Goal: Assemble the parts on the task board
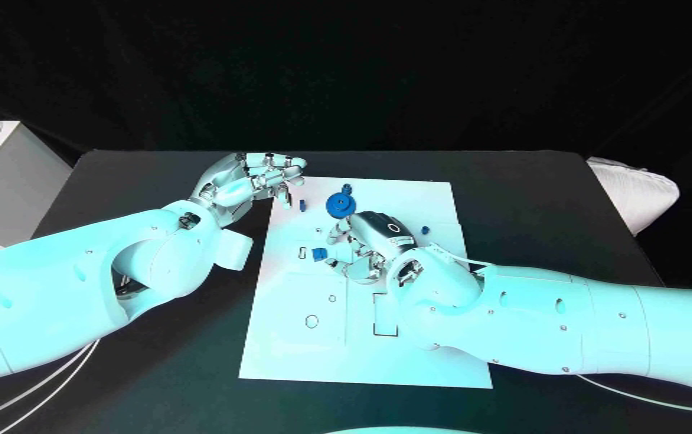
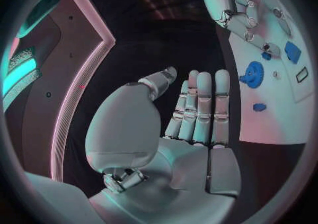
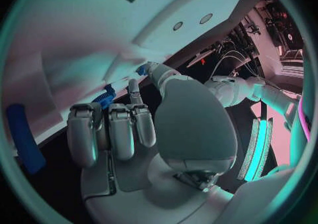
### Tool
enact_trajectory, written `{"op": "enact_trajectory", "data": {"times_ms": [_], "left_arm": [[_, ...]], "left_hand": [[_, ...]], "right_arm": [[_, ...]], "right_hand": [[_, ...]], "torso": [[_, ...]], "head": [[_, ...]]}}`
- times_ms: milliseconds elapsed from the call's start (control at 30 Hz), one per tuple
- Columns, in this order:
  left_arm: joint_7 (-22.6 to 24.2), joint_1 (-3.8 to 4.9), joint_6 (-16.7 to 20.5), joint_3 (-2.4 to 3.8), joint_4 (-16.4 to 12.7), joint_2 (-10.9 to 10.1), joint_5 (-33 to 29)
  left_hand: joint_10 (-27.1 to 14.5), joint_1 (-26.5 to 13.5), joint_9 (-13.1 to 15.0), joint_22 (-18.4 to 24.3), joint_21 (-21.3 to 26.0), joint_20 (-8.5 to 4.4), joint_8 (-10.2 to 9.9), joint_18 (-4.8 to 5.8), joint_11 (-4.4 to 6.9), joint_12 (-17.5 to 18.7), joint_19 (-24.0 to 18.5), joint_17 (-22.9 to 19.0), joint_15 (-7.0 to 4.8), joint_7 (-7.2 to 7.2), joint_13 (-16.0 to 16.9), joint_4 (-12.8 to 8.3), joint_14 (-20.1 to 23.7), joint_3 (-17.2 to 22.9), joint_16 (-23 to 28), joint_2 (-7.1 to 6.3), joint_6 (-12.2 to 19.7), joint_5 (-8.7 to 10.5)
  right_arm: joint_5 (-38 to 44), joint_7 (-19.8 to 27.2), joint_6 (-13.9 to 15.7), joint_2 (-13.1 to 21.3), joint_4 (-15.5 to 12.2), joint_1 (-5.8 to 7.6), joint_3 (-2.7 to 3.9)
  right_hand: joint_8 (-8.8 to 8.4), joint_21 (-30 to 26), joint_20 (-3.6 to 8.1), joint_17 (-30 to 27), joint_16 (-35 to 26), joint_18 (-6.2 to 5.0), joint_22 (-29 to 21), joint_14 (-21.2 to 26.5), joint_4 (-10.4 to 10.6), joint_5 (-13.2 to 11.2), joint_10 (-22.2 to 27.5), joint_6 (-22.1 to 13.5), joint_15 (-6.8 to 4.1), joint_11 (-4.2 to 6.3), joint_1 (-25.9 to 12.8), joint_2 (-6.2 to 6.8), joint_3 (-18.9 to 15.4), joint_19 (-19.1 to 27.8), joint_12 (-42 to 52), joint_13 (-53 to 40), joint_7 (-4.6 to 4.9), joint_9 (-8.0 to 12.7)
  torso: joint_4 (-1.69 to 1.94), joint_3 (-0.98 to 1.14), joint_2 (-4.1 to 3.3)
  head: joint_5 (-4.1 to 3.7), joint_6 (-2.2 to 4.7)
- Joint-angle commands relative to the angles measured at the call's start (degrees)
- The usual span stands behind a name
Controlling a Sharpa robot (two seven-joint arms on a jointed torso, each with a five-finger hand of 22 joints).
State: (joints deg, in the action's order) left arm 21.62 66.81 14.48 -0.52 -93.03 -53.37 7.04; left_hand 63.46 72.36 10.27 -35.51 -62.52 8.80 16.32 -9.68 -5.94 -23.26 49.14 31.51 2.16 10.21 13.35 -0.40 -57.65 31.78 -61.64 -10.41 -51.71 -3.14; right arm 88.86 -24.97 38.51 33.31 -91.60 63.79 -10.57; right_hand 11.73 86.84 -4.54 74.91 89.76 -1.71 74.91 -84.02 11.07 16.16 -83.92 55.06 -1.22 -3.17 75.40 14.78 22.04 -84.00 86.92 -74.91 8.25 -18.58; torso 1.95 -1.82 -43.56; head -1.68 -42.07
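The white task board (image 1: 361, 354) lies in the middle of the black table. A blue gear (image 1: 340, 204) sits near its far edge, with a small blue peg (image 1: 306, 201) to its left. A small blue block (image 1: 317, 252) lies further toward me. My right hand (image 1: 372, 244) hovers over the board just right of the block, its fingers (image 3: 109, 131) curled in with nothing visible in them. My left hand (image 1: 257, 179) is at the board's far left corner, fingers (image 2: 199, 107) straight and apart, holding nothing. The left wrist view shows the gear (image 2: 252, 73), block (image 2: 292, 52) and peg (image 2: 259, 107).
An outlined rectangular slot (image 1: 384, 314) and a small round hole (image 1: 313, 321) mark the near half of the board. A pale object (image 1: 635, 189) lies at the table's right edge. Bare black table surrounds the board.
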Motion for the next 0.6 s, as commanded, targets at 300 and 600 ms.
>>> {"op": "enact_trajectory", "data": {"times_ms": [300, 600], "left_arm": [[0.2, 0.01, -1.0, 0.03, -0.1, 0.1, 0.3], [0.2, 0.01, -1.0, 0.03, 0.0, 0.1, 0.3]], "left_hand": [[-0.6, -0.2, 0.1, -0.1, -0.4, -0.47, 0.3, -0.86, 0.08, -0.4, -0.1, 0.1, 0.21, 0.0, 0.1, -0.1, -0.3, -0.1, -0.2, 0.31, 0.5, -0.02], [-0.6, -0.2, 0.1, -0.1, -0.4, -0.47, 0.3, -0.86, 0.08, -0.4, -0.1, 0.1, 0.21, 0.0, 0.1, -0.1, -0.3, -0.1, -0.2, 0.31, 0.5, -0.02]], "right_arm": [[0.5, 0.6, -0.4, 0.0, -0.4, -0.07, 0.0], [0.5, 1.0, 0.5, 0.2, -1.3, -0.1, 0.0]], "right_hand": [[-0.32, -0.2, -0.65, 13.5, -0.3, 0.82, 12.4, -5.6, 0.1, -0.4, -3.2, -0.6, 0.61, -0.44, -0.3, 0.35, -0.5, -4.3, -0.3, -12.1, 0.13, 0.2], [-0.3, -0.1, -0.7, 13.6, -0.2, 0.86, 12.5, -5.6, 0.0, -0.3, -3.3, -0.6, 0.64, -0.44, 0.0, 0.16, -0.5, -4.4, -0.1, -12.2, 0.13, 0.2]], "torso": [[-0.03, 0.01, 0.0], [-0.04, -0.02, 0.01]], "head": [[0.08, 0.01], [0.17, 0.02]]}}
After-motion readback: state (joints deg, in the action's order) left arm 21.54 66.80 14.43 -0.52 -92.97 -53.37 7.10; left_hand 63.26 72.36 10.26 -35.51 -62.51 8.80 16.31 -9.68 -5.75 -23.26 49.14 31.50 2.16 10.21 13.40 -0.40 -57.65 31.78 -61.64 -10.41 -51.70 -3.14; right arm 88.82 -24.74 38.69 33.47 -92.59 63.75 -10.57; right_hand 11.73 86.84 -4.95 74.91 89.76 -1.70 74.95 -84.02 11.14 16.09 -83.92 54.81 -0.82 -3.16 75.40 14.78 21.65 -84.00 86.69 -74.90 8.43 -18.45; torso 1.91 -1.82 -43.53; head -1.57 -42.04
